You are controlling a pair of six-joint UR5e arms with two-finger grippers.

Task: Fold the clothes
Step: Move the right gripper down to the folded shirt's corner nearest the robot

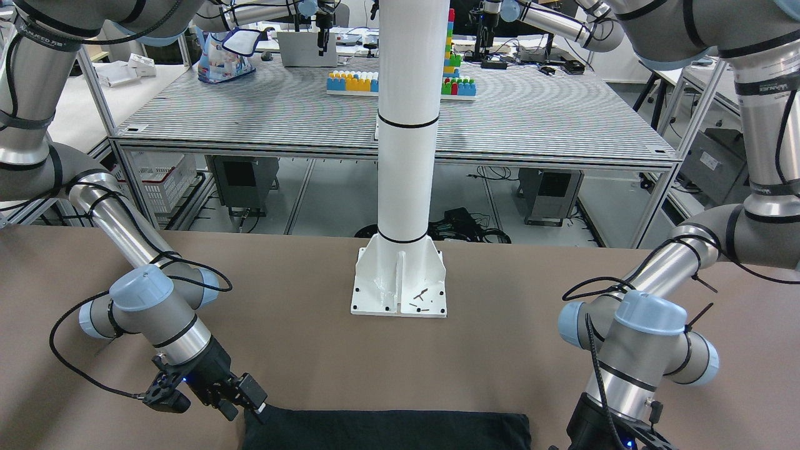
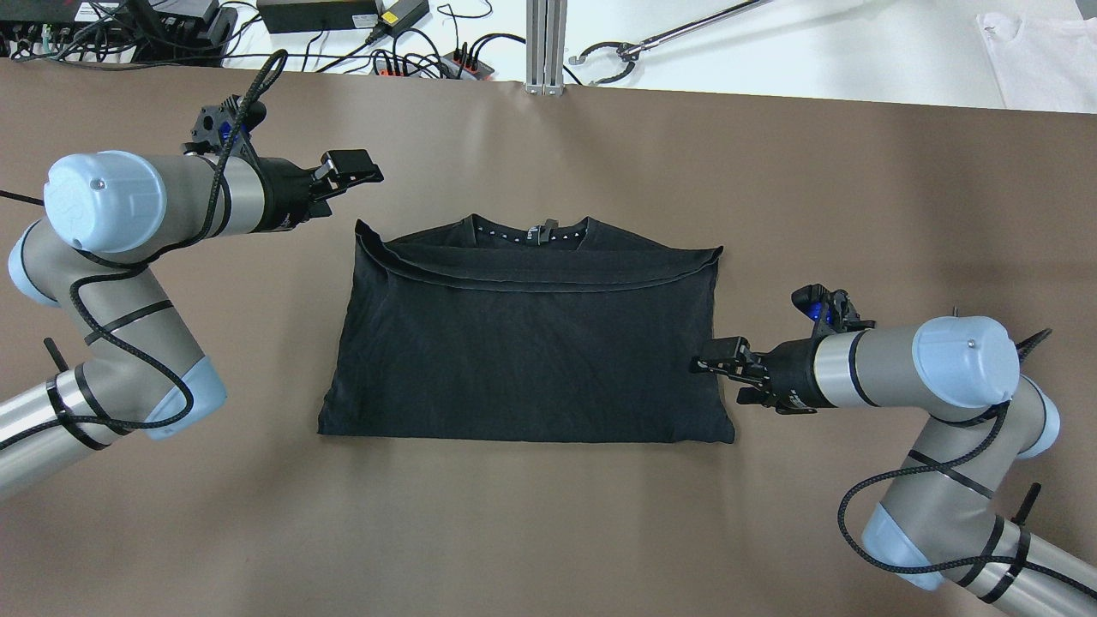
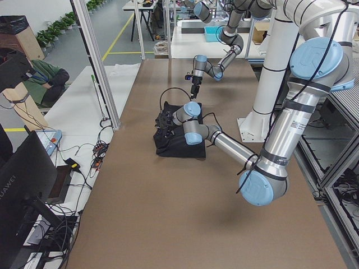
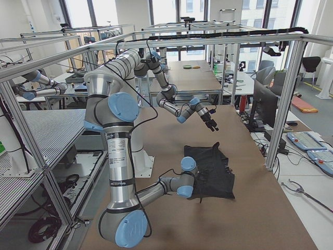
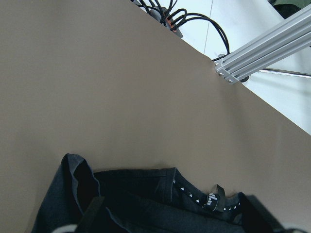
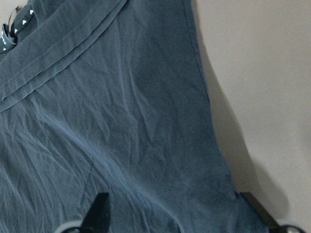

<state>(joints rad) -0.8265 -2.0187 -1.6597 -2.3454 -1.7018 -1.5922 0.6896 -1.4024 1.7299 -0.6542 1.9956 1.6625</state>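
Overhead exterior: folded black T-shirt (image 2: pixel 523 343), long axis 9–3 o'clock, collar (image 2: pixel 531 231) toward 12.
Left gripper (image 2: pixel 360 170) jaws apart, off its 10 o'clock corner; right gripper (image 2: pixel 704 362) jaws apart at its 3 o'clock edge.

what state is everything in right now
shirt: folded in half, hem lying just short of the collar, flat on the table
left gripper: open, holding nothing, beside the shirt's far left corner
right gripper: open, holding nothing, at the shirt's right edge
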